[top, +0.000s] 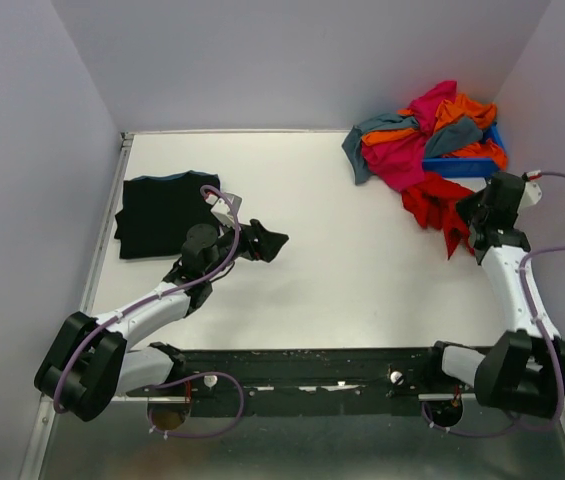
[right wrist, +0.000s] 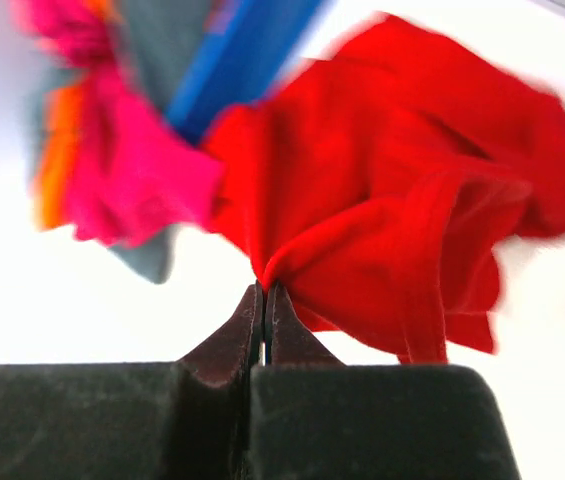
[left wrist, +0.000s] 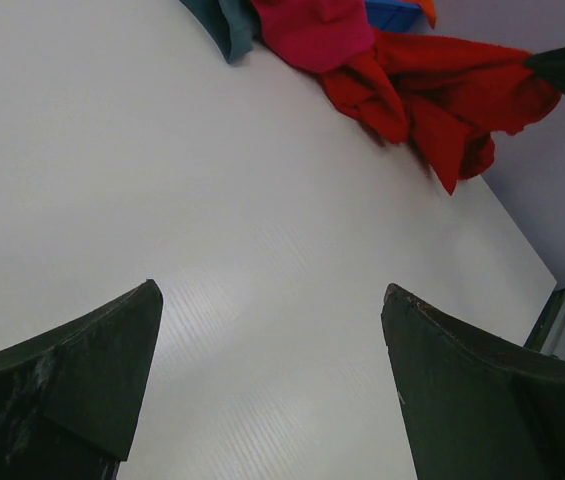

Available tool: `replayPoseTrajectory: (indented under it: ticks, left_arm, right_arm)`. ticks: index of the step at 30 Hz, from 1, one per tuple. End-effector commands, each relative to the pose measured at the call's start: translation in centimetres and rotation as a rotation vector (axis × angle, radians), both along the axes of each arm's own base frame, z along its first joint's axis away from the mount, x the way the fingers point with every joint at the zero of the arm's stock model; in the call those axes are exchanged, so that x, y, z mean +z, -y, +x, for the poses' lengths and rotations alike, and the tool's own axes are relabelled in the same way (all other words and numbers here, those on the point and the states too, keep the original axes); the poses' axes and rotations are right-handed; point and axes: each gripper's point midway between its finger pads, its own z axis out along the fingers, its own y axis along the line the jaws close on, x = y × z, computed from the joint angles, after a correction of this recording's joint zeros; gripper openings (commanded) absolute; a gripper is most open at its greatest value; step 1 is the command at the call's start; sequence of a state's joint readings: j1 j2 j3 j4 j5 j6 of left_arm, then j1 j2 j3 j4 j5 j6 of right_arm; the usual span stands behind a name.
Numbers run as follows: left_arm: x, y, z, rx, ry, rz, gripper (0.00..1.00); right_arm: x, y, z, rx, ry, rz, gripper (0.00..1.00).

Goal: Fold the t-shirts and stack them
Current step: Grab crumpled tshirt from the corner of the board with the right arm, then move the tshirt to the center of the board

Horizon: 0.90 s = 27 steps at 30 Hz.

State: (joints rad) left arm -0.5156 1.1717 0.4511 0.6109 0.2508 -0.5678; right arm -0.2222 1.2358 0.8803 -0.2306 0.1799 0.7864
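Soft cloth red t-shirt (right wrist: 382, 200); smooth, matt table (left wrist: 162, 150).

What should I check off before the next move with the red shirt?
1. Right fingers shut on red shirt: ok, a fold is pinched at the tips.
2. Red shirt free of the pile: cannot tell, it lies against the magenta shirt.
3. Left fingers open, empty: ok.
4. Bare table between the arms for spreading: ok.
5. Black shirt away from the red shirt: ok, it lies at far left.
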Motion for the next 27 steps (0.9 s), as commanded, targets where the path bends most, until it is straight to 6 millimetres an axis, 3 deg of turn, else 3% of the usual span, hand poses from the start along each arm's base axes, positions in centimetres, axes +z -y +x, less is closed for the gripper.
replayPoseTrajectory:
  ticks: [1, 4, 7, 9, 12, 16, 20, 23, 26, 27]
  left_arm:
    - [0.6, 0.0, 0.5, 0.011, 0.031, 0.008, 0.99]
    - [0.3, 0.2, 0.6, 0.007, 0.023, 0.009, 0.99]
    - [0.2, 0.4, 0.7, -0.001, 0.016, 0.012, 0.99]
    - [0.2, 0.4, 0.7, -0.003, 0.017, 0.013, 0.99]
    - [0.4, 0.2, 0.7, 0.006, 0.022, 0.018, 0.99]
    - [0.3, -0.6, 0.8, 0.044, 0.032, 0.042, 0.99]
    - [0.6, -1.3, 0.7, 0.071, 0.046, 0.049, 0.99]
    - [0.8, -1.6, 0.6, 0.083, 0.049, 0.053, 0.99]
    - [1.1, -1.7, 0.4, 0.085, 0.059, 0.044, 0.99]
    - [1.1, -1.6, 0.4, 0.076, 0.057, 0.043, 0.99]
  right_arm:
    - [11.2, -6.3, 0.2, 0.36, 0.298, -0.081, 0.01]
    - [18.8, -9.3, -1.1, 0.523, 0.452, -0.132, 0.01]
    - [25.2, -13.6, -3.0, 0.736, 0.549, -0.121, 0.01]
    - [28.3, -16.6, -4.5, 0.866, 0.607, -0.104, 0.01]
    - [31.4, -20.7, -6.3, 1.005, 0.619, -0.112, 0.01]
    - [33.6, -24.5, -7.4, 1.174, 0.646, -0.037, 0.01]
    - [33.0, -24.6, -5.5, 1.133, 0.635, -0.001, 0.01]
    - [29.1, -23.6, -3.2, 1.042, 0.544, 0.015, 0.04]
    - [22.9, -21.6, -1.4, 0.886, 0.381, 0.034, 0.72]
    - [20.5, -20.9, -1.1, 0.839, 0.323, 0.037, 0.88]
